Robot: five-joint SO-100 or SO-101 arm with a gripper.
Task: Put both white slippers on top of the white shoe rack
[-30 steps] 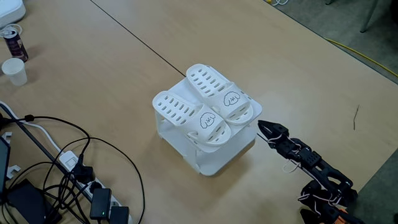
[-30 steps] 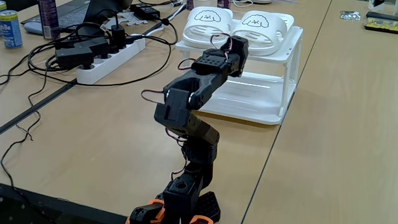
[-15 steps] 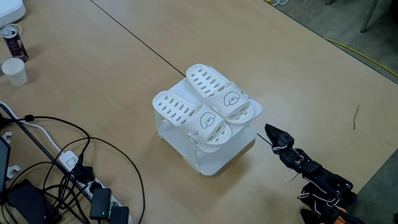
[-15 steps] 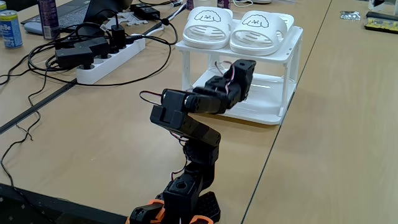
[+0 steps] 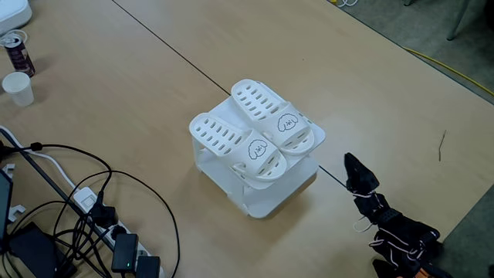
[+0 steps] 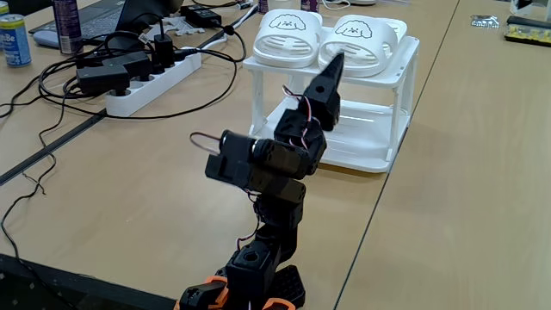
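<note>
Wide tan worktop (image 5: 139, 69) fills the frame, one dark seam running diagonally across it. Centre frame, one white shoe rack (image 5: 266, 193), and two white slippers (image 5: 255, 135) sit side by side on its top, touching. Lower right, the folded black arm lifts its hand (image 5: 352, 163), fingers together and empty, apart from the rack. Lower left: tangled black cables (image 5: 93, 201) and one power strip (image 6: 151, 86). Upper left, one paper cup (image 5: 18, 88), one can (image 5: 17, 52).

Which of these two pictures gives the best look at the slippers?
The high fixed view: both white slippers lie whole on the white shoe rack. In the low fixed view, the gripper hides part of one.
</note>
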